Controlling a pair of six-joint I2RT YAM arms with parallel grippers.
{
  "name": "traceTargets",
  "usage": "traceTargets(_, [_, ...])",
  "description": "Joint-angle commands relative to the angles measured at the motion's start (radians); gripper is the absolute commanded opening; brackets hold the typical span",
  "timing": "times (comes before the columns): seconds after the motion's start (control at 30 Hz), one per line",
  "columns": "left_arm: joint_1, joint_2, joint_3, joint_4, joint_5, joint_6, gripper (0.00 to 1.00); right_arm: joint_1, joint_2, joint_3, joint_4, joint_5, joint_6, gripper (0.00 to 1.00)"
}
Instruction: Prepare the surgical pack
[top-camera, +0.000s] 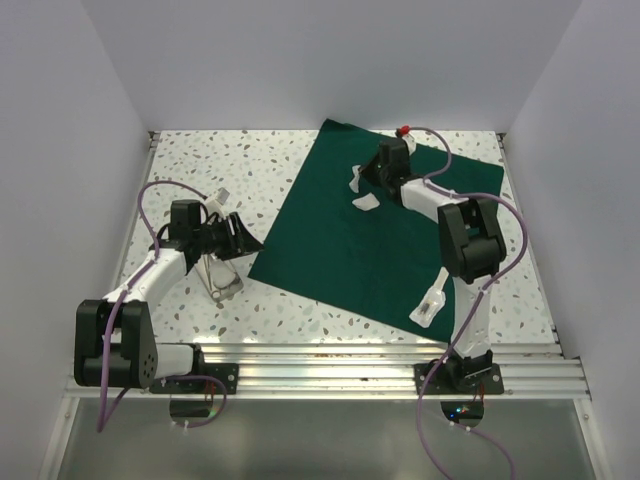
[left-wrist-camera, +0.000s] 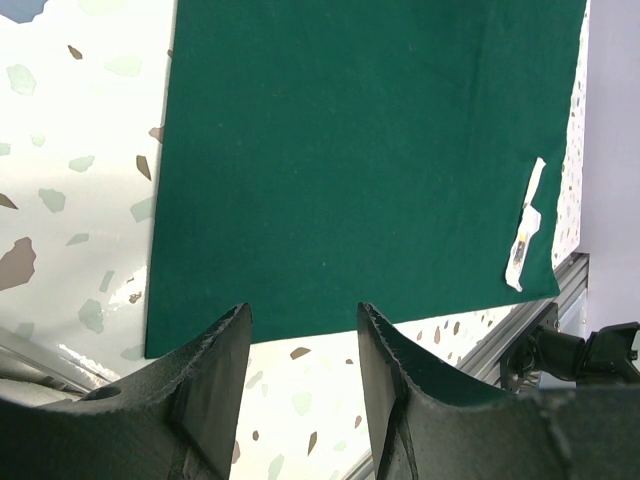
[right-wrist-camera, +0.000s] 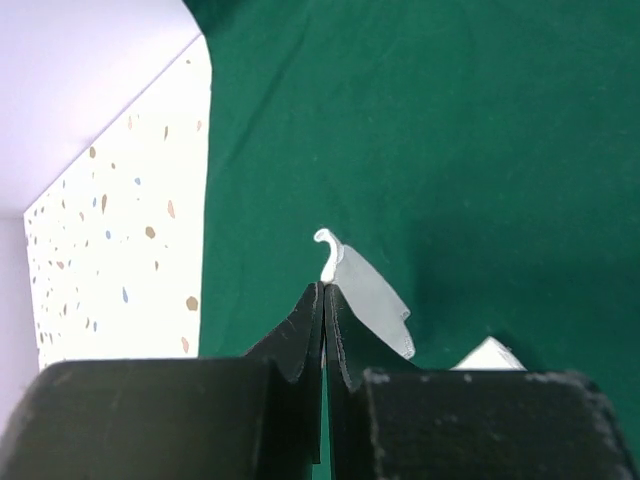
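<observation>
Lying flat on a speckled white desk boxed in by plain white walls, the dark green drape spreads wide. Above its far part, the right end effector pinches a thin white scrap. Left of the drape, the left end effector hovers, spread apart.

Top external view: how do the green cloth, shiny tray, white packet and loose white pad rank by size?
1. green cloth
2. shiny tray
3. white packet
4. loose white pad
</observation>
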Motion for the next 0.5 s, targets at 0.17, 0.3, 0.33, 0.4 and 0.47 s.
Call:
traceTargets(0.17, [-0.007,-0.010,0.000,0.047,0.016,0.011,0.50,0.026,0.006,-0.009,0.075,-0.017,0.099,0.00])
traceTargets(0.3, [-0.007,-0.008,0.003,0.049,0.022,0.011,0.50,0.029,0.018,-0.027,0.085,-0.027,0.132,0.00])
traceTargets(0.33, [-0.007,-0.010,0.006,0.046,0.020,0.013,0.50,0.026,0.012,-0.055,0.086,-0.019,0.132,0.00])
traceTargets(0.4, [-0.007,-0.013,0.005,0.043,0.017,0.017,0.50,0.023,-0.007,-0.078,0.091,-0.020,0.132,0.00])
traceTargets(0.47, [-0.007,-0.010,0.000,0.046,0.019,0.016,0.50,0.012,-0.017,-0.105,0.088,-0.020,0.131,0.00])
